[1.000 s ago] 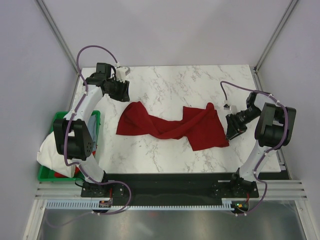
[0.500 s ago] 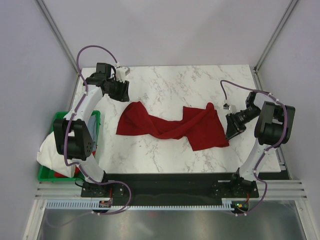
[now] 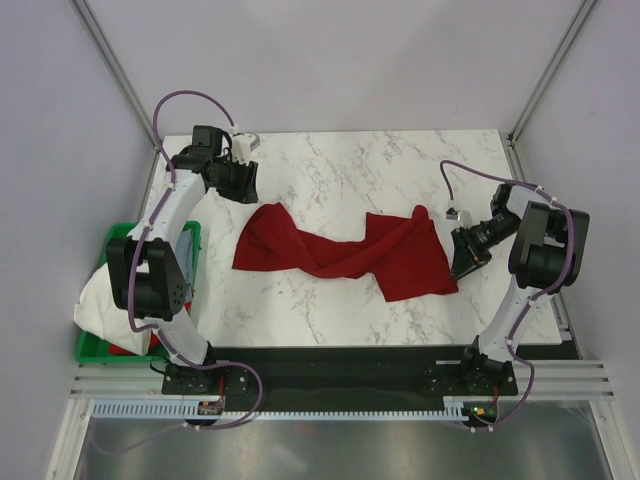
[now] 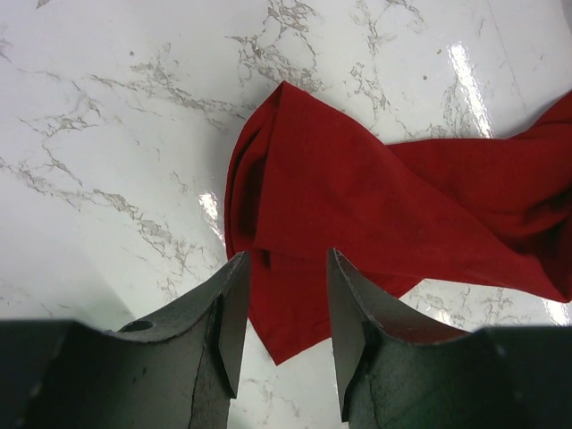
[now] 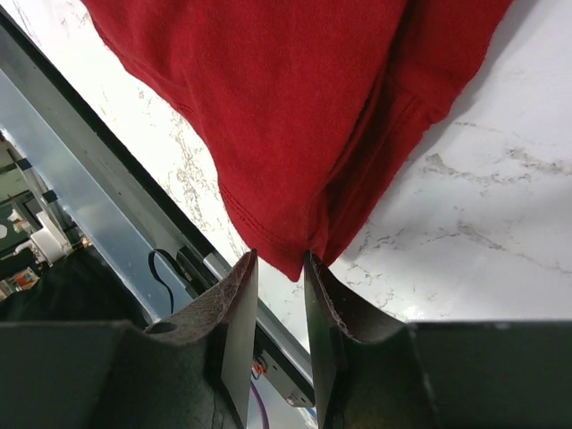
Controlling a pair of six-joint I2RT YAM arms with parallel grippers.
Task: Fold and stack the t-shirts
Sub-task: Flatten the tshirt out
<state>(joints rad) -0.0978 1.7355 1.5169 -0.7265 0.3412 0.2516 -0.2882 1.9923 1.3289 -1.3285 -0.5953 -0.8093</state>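
the white marble table is carrying the dark red t-shirt, which is lying directly on it. the shirt is stretching left to right across the middle, twisting at its centre and spreading wider towards the right edge.

Dark red tee, unfolded and twisted at mid-length into a crumpled band, lying across the table centre; white tee heaped over the bin at left.
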